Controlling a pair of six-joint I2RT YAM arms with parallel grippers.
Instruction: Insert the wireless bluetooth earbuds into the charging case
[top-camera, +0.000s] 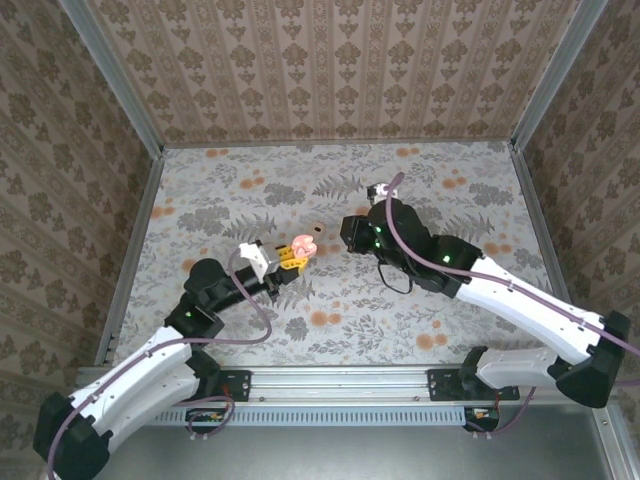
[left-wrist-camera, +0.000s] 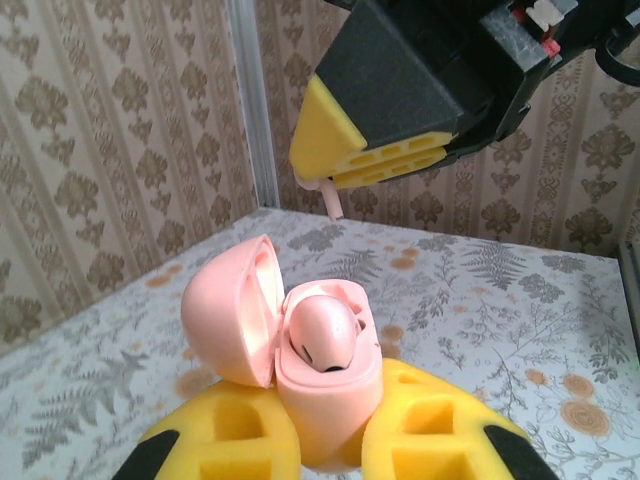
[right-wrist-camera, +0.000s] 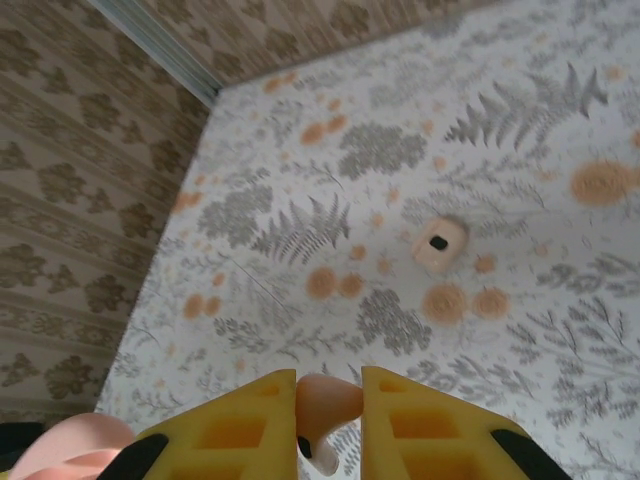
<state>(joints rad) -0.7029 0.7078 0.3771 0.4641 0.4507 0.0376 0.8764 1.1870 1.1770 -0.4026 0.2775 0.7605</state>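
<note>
My left fingers (left-wrist-camera: 230, 440) bury the base of the case (left-wrist-camera: 330, 400), which the lower edge also cuts, and the seated earbud (left-wrist-camera: 325, 335) hides the well behind it. My right gripper (left-wrist-camera: 320, 178) runs off the top of that view and covers its held earbud (left-wrist-camera: 333, 205) but for the stem tip; in its own wrist view that earbud's lower end and the blurred case are cut by the bottom edge. From above, the small piece (top-camera: 311, 228) near the case is too tiny to identify

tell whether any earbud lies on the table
No, the thing with the dark spot, alone on the floral table, is not an earbud; one earbud is pinched in the right tool.
</note>
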